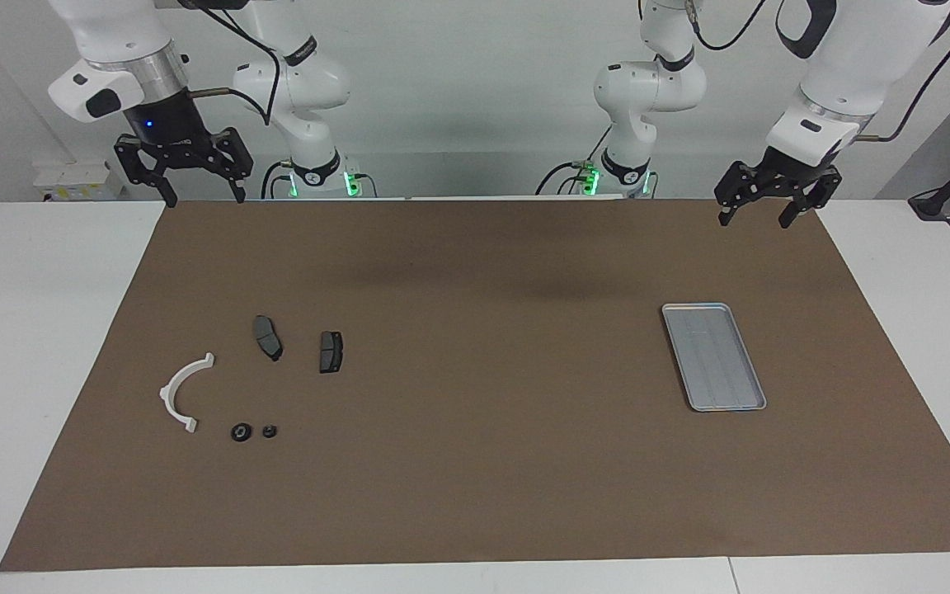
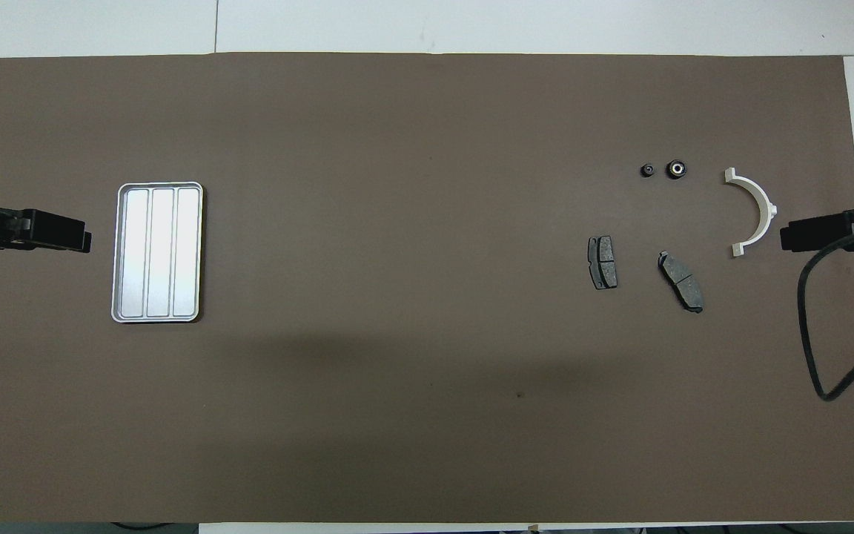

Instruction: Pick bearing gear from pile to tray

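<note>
Brown mat (image 1: pixel 475 462) covers most of the white table (image 1: pixel 38 330).

Tray (image 1: pixel 751 406), silver-grey with a ridged bottom, lies flat on the mat toward the left arm's end of the table; nothing in it.

Pile sits toward the right arm's end, parts loose and apart from one another:
- white arc bracket (image 1: pixel 171 396), closest of the parts to that end edge of the table
- two dark brake pads, one (image 1: pixel 268 337) beside the other (image 1: pixel 330 351), both nearer to the robots than the bracket
- two small black round pieces, the larger (image 1: pixel 239 432) and the smaller (image 1: pixel 269 431), just beside each other, farther from the robots than the pads; which of them is the bearing gear, cannot tell.

Right gripper (image 1: pixel 200 196) hangs raised over the mat near the middle of its edge at the right arm's end, fingers spread apart, holding nothing. Left gripper (image 1: pixel 756 217) hangs raised over the mat near the middle of its edge at the left arm's end, fingers spread apart, holding nothing. Both well apart from the parts and the tray.
</note>
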{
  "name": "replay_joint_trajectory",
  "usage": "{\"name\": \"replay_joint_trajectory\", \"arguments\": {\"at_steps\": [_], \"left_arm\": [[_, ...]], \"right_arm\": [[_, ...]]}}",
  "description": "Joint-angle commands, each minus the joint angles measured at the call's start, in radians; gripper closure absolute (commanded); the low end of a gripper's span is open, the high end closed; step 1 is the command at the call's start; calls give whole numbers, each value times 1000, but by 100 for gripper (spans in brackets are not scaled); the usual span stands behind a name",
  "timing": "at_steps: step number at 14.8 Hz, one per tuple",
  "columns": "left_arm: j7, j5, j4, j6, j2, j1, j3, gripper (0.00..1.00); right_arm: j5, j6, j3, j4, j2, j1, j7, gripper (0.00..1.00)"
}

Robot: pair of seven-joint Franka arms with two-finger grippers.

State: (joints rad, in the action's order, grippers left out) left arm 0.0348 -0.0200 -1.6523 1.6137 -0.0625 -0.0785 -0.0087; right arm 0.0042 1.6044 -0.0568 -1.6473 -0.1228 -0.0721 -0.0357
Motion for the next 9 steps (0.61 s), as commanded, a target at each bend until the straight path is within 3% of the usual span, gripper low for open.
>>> {"name": "replay_joint_trajectory", "arguments": {"at_steps": [1,5,9], "left_arm": [[2,-11,-15,2,-16,-4,6,0],[2,-11,-17,2,-16,-3,6,0],[2,-9,-17,2,-16,-3,6,0]], "right_arm": [[-3,0,5,-29,-20,9,-7,0],[-7,112,5,-109,15,0,210,0],[-10,238,5,-121,146,-3,356,0]]}}
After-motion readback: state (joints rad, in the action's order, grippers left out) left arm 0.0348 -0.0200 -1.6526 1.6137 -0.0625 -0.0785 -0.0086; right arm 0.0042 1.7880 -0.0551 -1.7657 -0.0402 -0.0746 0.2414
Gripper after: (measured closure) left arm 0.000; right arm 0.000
